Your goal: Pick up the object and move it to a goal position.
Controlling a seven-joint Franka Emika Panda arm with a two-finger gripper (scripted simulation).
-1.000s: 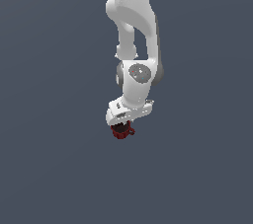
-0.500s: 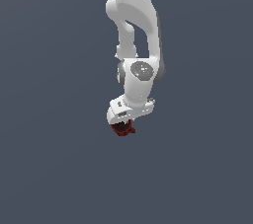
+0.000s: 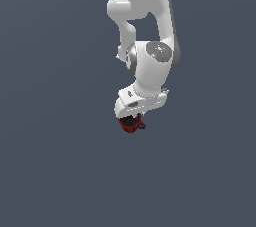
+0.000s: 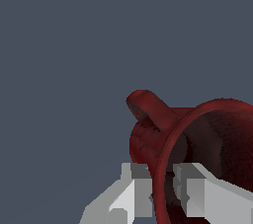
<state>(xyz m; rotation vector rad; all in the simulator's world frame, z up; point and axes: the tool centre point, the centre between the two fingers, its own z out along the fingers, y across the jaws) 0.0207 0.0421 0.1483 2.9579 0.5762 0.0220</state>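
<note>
Mug (image 4: 197,139), dark red, rim wall pinched between closed gripper (image 4: 163,193) fingers (one inside mug, one outside): thin-wall hold, may pivot or slip during transfer.

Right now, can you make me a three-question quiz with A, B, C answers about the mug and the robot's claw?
1. Where is the mug?
A. Right under the gripper
B. Far off at the exterior view's left
C. On top of the arm

2. What colour is the mug?
A. Blue
B. Yellow
C. Dark red

3. How do the fingers sit on the mug?
A. Both far away from it
B. One on each side of its rim wall
C. Both through its handle

Answers:
1. A, because in the exterior view the mug shows just below the gripper's tip.
2. C, because both views show a dark red mug with a dark inside.
3. B, because in the wrist view one finger is outside the rim and the other inside it.
</note>
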